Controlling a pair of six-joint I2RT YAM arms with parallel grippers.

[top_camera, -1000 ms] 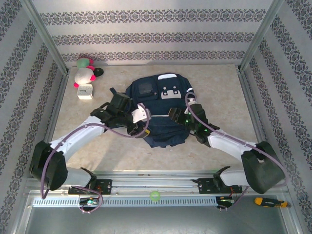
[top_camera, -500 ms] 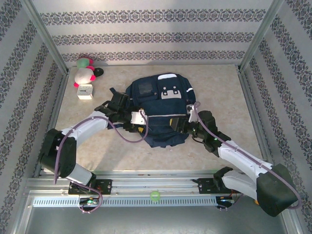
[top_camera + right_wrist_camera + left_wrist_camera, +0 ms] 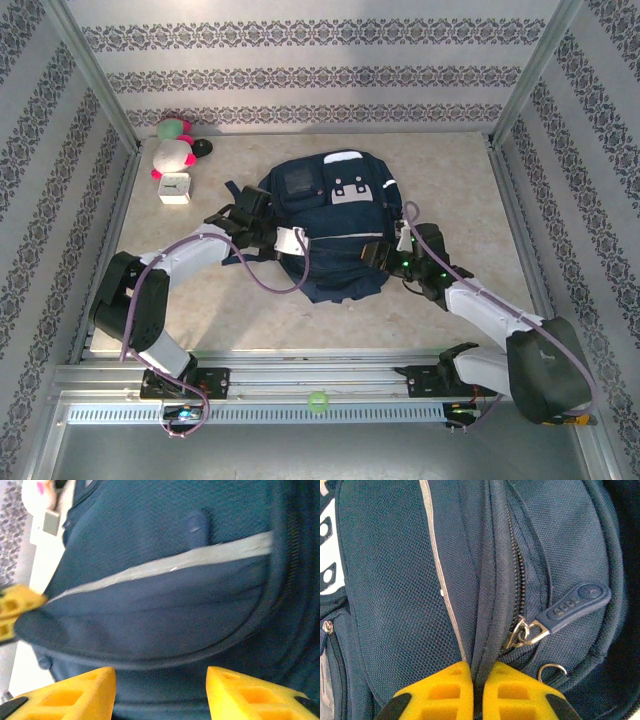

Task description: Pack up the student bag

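1. Nearest, in the rail along the table's (image 3: 450, 170) near edge, a small green ball (image 3: 318, 402) lies between the two arm bases, well apart from the work.
2. The right gripper (image 3: 385, 253) sits at the near right side of the student bag (image 3: 330, 215). In its wrist view the yellow fingers (image 3: 75, 692) stand apart, released. A rounded fold of navy fabric bulges just ahead of them, and nothing looks pinched.
3. The left gripper (image 3: 477, 675) is at the bag's near left side, clenched on a raised ridge of bag fabric. Just beside that ridge runs the zipper (image 3: 519, 580), which looks shut along the stretch in view. Its flat zipper pull (image 3: 572, 604) lies to one side, untouched.
4. The bag lies flat in the middle of the table, front pocket upward, its thin white stripe (image 3: 437, 565) running beside the pinched ridge.
5. Judged from this, the step in hand is opening the bag, with the left grip anchoring the fabric.
6. The next move calls for the free gripper to close squarely on the small pull and draw it along the track while the anchor holds. A loose pinch would likely slip off.
7. Farthest, at the far left corner, a plush toy (image 3: 172, 150) and a small white clock (image 3: 175, 187) wait outside the bag, probably the things to pack.
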